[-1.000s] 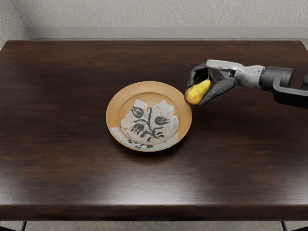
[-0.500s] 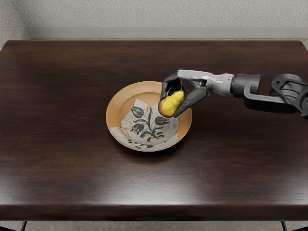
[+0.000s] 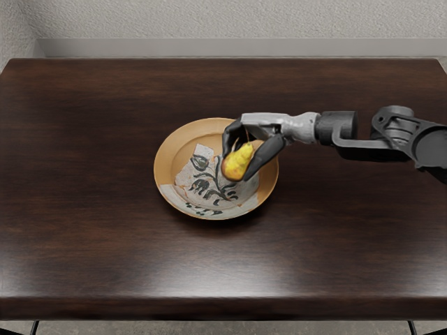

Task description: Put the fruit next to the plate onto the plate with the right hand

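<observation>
A round, shallow plate [image 3: 170, 149] with a smooth orange-brown rim sits near the middle of a dark, glossy wood-grain counter [image 3: 98, 230]. Its centre carries a worn pale patch painted with a dark flower pattern. The right robot hand [image 3: 255, 135] reaches in from the right on a jointed arm [image 3: 363, 132] with a grey metal wrist and black segments. Its dark, slender fingers [image 3: 269, 150] are curled down around a small pear [image 3: 237, 162], pinching it from the far side and the right. The pear is yellow with a reddish blush on its rounded lower end, and it tapers up into the palm. It hangs over the right half of the plate, inside the rim; whether it touches the plate cannot be told. A pale, rough wall [image 3: 223, 17] runs along the far edge of the counter.
</observation>
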